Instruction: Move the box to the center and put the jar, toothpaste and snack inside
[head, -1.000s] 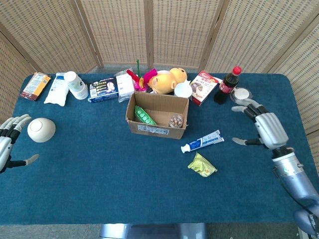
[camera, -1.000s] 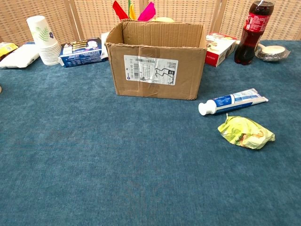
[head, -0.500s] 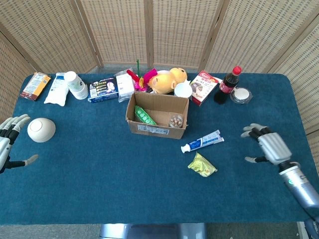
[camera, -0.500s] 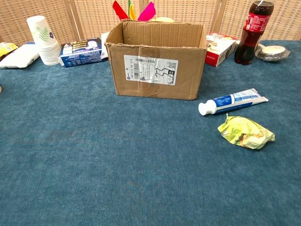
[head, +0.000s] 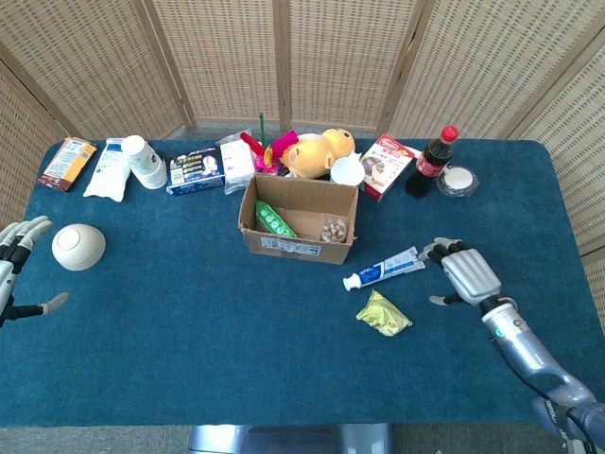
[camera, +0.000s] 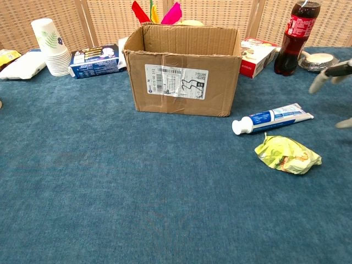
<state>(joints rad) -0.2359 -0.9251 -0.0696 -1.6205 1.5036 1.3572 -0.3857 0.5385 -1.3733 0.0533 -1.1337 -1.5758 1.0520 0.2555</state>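
Observation:
The open cardboard box (head: pixel 299 219) (camera: pixel 183 69) stands mid-table. Inside it, in the head view, lie a jar of brown contents (head: pixel 333 230) and a green packet (head: pixel 274 219). The white and blue toothpaste tube (head: pixel 383 269) (camera: pixel 271 118) lies on the cloth right of the box. A crumpled yellow-green snack bag (head: pixel 383 314) (camera: pixel 287 154) sits just in front of the tube. My right hand (head: pixel 462 270) (camera: pixel 334 82) hovers open, right of the tube's tail and holding nothing. At the far left edge my left hand (head: pixel 14 268) is open beside a white bowl (head: pixel 78 246).
Along the back stand a cola bottle (head: pixel 430 161), a small foil dish (head: pixel 458 180), a red carton (head: pixel 387 165), a white cup (head: pixel 347 170), a yellow plush toy (head: pixel 317 153), blue packets (head: pixel 196 170) and stacked paper cups (head: pixel 144 161). Wicker screens close off the rear.
My right hand has come down, mostly straight, ending close to the toothpaste tube. It now enters the chest view. The left hand stays put.

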